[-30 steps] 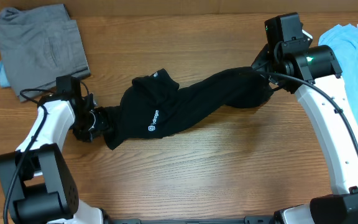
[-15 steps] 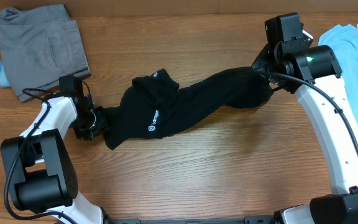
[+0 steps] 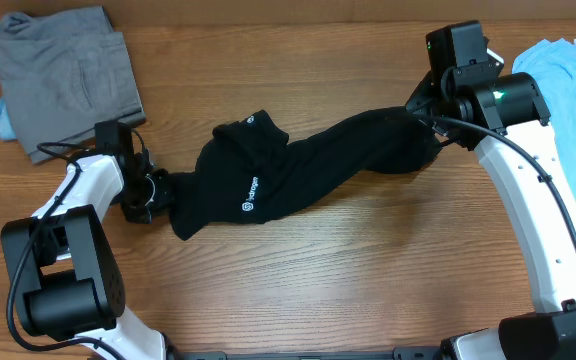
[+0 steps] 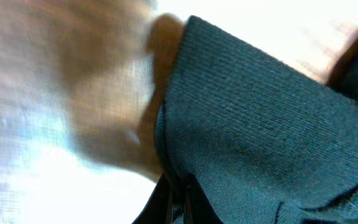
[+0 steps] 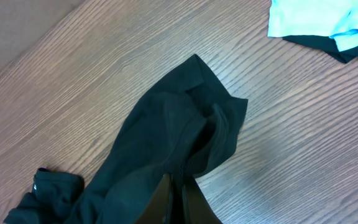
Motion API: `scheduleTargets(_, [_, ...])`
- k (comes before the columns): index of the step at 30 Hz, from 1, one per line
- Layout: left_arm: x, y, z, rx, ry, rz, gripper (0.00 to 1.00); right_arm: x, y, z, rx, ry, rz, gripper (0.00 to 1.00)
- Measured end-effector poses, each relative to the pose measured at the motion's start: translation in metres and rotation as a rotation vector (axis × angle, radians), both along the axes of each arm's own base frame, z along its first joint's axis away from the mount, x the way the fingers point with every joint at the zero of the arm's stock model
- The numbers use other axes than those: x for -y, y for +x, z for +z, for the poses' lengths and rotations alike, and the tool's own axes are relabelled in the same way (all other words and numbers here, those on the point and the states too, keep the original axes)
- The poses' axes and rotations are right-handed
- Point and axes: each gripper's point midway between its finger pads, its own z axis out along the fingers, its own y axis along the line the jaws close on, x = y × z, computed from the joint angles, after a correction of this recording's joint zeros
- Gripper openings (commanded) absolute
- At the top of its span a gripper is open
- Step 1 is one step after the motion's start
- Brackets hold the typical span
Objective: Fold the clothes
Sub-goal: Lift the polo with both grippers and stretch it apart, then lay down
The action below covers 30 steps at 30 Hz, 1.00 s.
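A black garment (image 3: 298, 170) with a small white logo lies stretched in a long bunched band across the middle of the wooden table (image 3: 368, 280). My left gripper (image 3: 158, 194) is shut on its left end; in the left wrist view the ribbed hem (image 4: 260, 124) fills the right part of the frame and is pinched between the fingertips of that gripper (image 4: 179, 200). At the right end, my right gripper (image 3: 424, 120) is shut on the cloth. The right wrist view shows the black garment (image 5: 166, 137) running away from the closed right gripper (image 5: 178, 194).
Grey folded clothes (image 3: 63, 75) lie at the back left over a bit of blue cloth (image 3: 1, 122). A light blue shirt (image 3: 573, 95) lies at the right edge, and the light blue shirt (image 5: 322, 22) also shows in the right wrist view.
My left gripper has closed on the black garment's left end, and that arm has drawn in slightly. The right arm and the garment have stayed put.
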Motion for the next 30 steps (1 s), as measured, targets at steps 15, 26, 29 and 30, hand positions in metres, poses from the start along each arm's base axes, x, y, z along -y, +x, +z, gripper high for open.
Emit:
scheduleTargets(15, [0.003,-0.01,0.168,0.344,0.062,-0.001,0.04,0.003,-0.017,0.024,0.045,0.016,0.001,0.04])
scheduleTargets(26, [0.016,-0.072,0.289,0.627,0.102,0.041,0.04,0.016,-0.103,0.141,0.392,0.128,0.026,0.04])
scheduleTargets(29, [0.019,-0.088,0.327,0.724,0.114,0.05,0.04,0.018,-0.124,0.159,0.457,0.155,0.038,0.04])
scheduleTargets(30, [0.02,-0.094,0.342,0.766,0.12,0.053,0.04,0.018,-0.13,0.164,0.477,0.165,0.043,0.04])
